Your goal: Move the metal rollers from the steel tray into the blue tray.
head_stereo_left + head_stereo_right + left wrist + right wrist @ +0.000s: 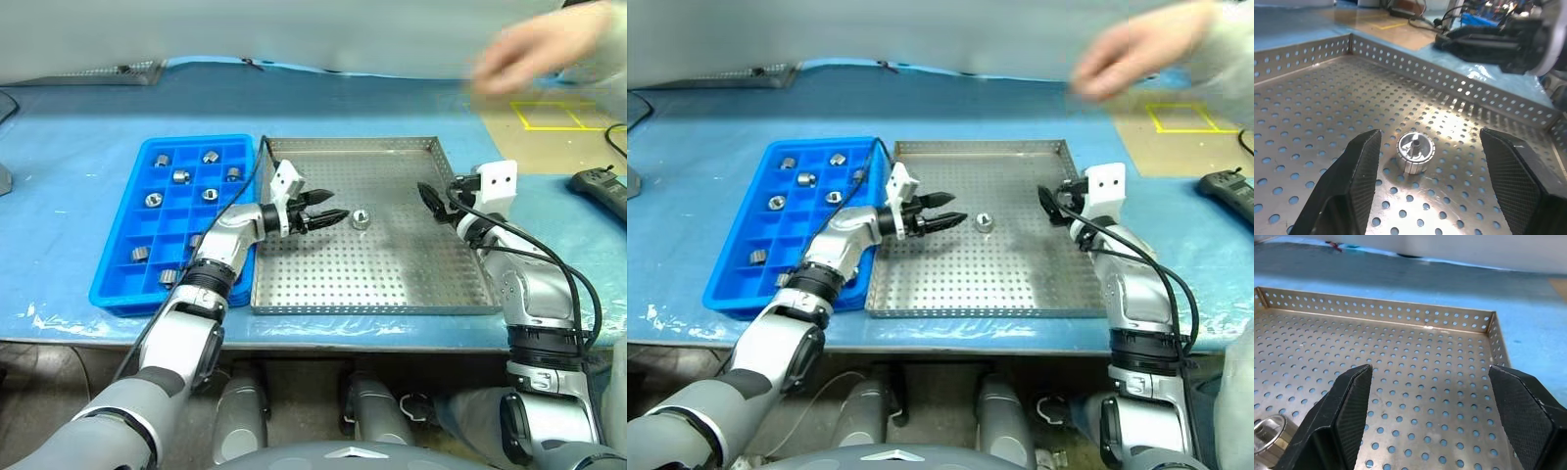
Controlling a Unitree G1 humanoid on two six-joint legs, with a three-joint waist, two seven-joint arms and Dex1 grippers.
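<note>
Left gripper (330,208), fingers spread, hovered beside the lone metal roller (360,217) in the steel tray (392,291); right gripper (428,198) hung open; other rollers (181,177) sat in the blue tray (120,245).

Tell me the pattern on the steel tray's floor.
Regular rows of small round holes across the steel tray; clearest in the left wrist view.

The scene is evenly and brightly lit from above. Soft glare is thrown off the steel tray (392,284) floor, strongest around the roller (1416,152). A person's hand (534,54) at the far right is smeared by motion blur. Shadows are kept faint and short.
</note>
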